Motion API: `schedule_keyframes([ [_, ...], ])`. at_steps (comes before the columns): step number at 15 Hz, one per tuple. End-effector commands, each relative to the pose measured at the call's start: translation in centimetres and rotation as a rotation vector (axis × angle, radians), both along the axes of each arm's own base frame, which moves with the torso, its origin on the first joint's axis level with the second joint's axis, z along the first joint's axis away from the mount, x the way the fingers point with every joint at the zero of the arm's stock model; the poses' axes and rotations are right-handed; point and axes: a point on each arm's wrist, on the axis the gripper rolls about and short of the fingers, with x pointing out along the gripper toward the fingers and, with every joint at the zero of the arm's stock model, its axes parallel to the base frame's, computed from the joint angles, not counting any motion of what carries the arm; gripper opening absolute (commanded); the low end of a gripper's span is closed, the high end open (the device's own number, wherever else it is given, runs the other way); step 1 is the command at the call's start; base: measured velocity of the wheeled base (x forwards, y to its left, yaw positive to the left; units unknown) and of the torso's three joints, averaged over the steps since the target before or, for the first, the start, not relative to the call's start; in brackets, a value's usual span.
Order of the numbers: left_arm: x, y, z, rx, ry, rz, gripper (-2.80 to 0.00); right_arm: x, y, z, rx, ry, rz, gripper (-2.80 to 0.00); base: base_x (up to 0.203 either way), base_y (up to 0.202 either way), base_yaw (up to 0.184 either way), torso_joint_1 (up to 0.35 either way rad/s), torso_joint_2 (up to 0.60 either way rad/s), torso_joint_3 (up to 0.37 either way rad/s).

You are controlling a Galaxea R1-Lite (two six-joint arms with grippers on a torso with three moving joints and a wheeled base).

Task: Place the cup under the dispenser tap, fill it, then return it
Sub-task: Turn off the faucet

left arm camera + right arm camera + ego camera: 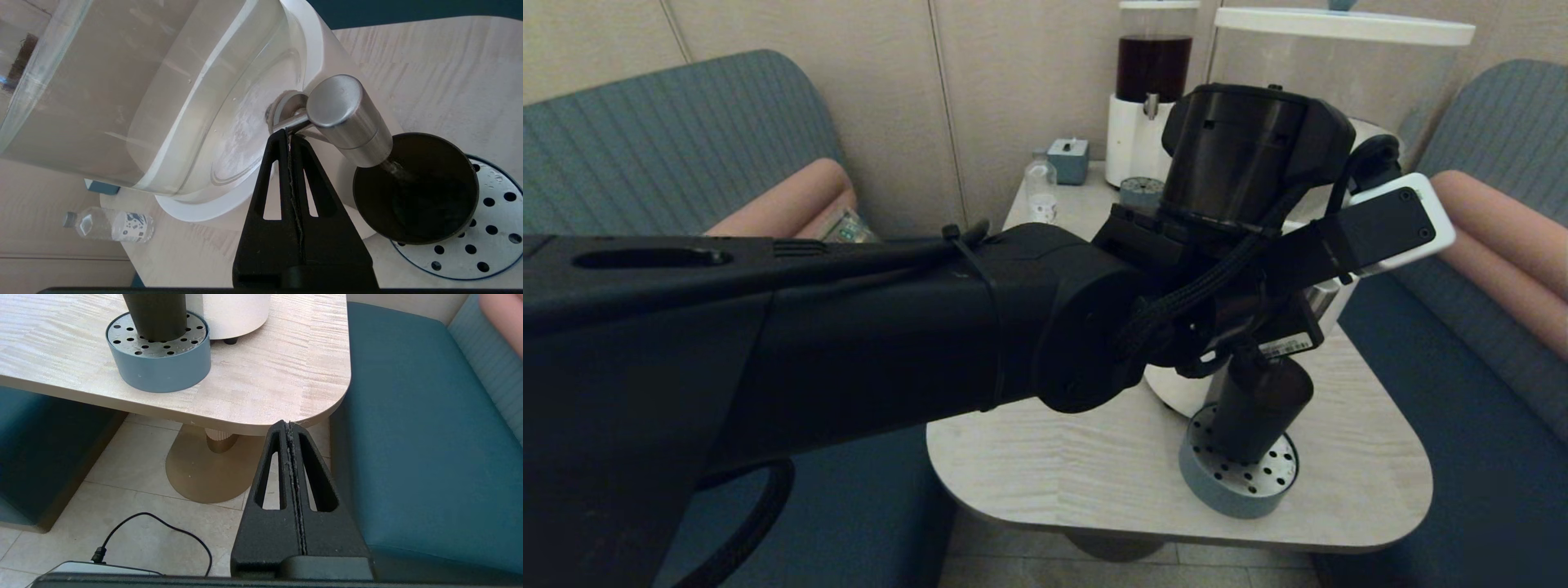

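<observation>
The black cup (pixel 416 188) stands upright on the perforated drip tray (pixel 490 228), directly under the brushed-steel dispenser tap (pixel 347 118). A thin stream appears to run from the spout into the cup. My left gripper (pixel 289 136) is shut with nothing between its fingers, and its tips rest against the thin steel stem behind the tap's head. In the head view my left arm covers the tap, and the cup (pixel 1258 408) shows below the wrist. My right gripper (pixel 289 424) is shut and empty, parked low off the table's front right corner.
The big clear-water tank (pixel 1339 65) on its white base fills the table's back right. Behind it are the dark-liquid dispenser (pixel 1152 73), a small clear bottle (pixel 1040 184) and a small blue box (pixel 1068 159). Blue seats (pixel 416 437) flank the table (pixel 265 375). A cable (pixel 163 522) lies on the floor.
</observation>
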Motion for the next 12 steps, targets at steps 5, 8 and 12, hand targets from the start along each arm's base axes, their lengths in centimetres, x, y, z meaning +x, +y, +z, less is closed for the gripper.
schedule_keyframes([
  [5, 0.4, -0.8, -0.7, -0.021, -0.016, -0.015, -2.80, 0.0, 0.0, 0.0, -0.001, -0.001, 0.001, -2.80, 0.000, 0.000, 0.000, 0.000, 0.00, 0.000],
  [8, 0.5, -1.2, -1.0, -0.045, -0.027, -0.035, -2.80, 0.0, 0.0, 0.0, -0.001, -0.001, 0.001, -2.80, 0.000, 0.000, 0.000, 0.000, 0.00, 0.000],
  [12, 0.7, -1.5, -1.2, -0.060, -0.033, -0.045, -2.80, 0.0, 0.0, 0.0, -0.001, -0.001, 0.001, -2.80, 0.000, 0.000, 0.000, 0.000, 0.00, 0.000],
])
